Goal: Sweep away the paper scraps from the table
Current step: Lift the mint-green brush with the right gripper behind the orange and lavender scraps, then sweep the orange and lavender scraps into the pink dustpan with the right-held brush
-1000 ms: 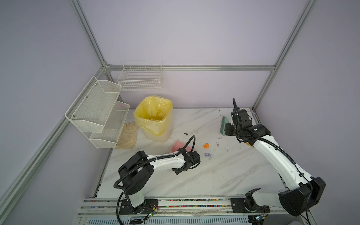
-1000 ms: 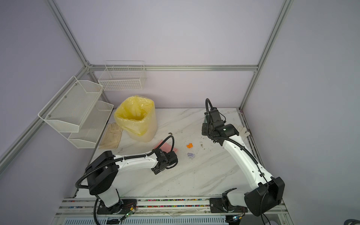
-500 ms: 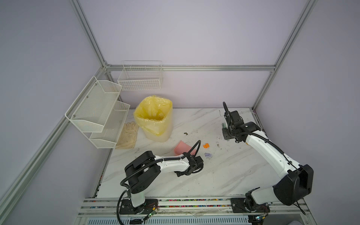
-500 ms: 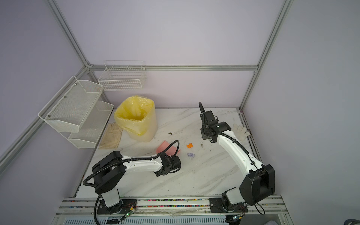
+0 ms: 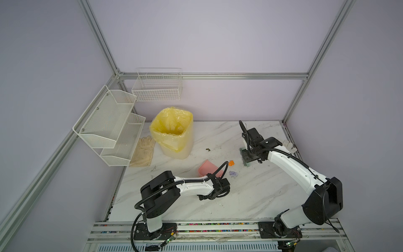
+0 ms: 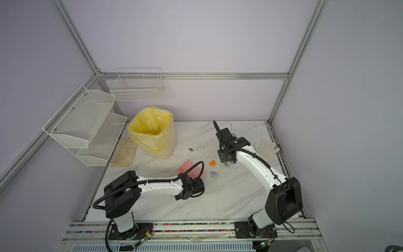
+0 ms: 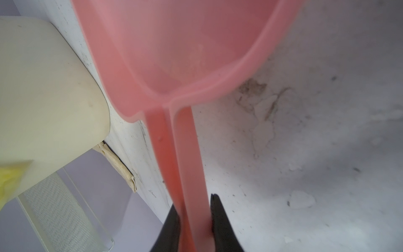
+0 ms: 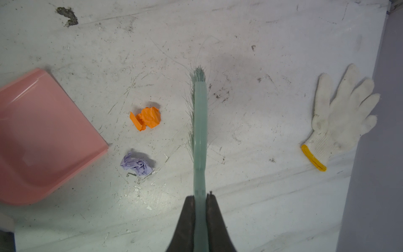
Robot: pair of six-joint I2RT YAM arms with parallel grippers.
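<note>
Two paper scraps lie on the table (image 5: 250,196) in both top views: an orange wad (image 5: 231,162) (image 8: 145,119) and a pale purple wad (image 5: 233,174) (image 8: 137,164). Just left of them is a pink dustpan (image 5: 207,169) (image 8: 43,137), its mouth facing them, with no scrap in it. My left gripper (image 7: 195,205) is shut on the dustpan's handle (image 7: 181,152). My right gripper (image 8: 200,197) is shut on the handle of a green brush (image 8: 200,131) (image 5: 246,160). The brush stands just right of the scraps and does not touch them.
A bin with a yellow liner (image 5: 174,135) stands at the back left, with a beige glove (image 5: 142,153) beside it. A white glove (image 8: 340,117) (image 6: 266,147) lies by the right edge. Wire shelves (image 5: 109,126) and a wire basket (image 5: 158,87) hang on the walls. A dark crumb (image 5: 207,149) lies behind the dustpan.
My right arm has brought the brush left and nearer, close to the scraps. My left arm has slid the dustpan slightly right towards them. Both grips are unchanged.
</note>
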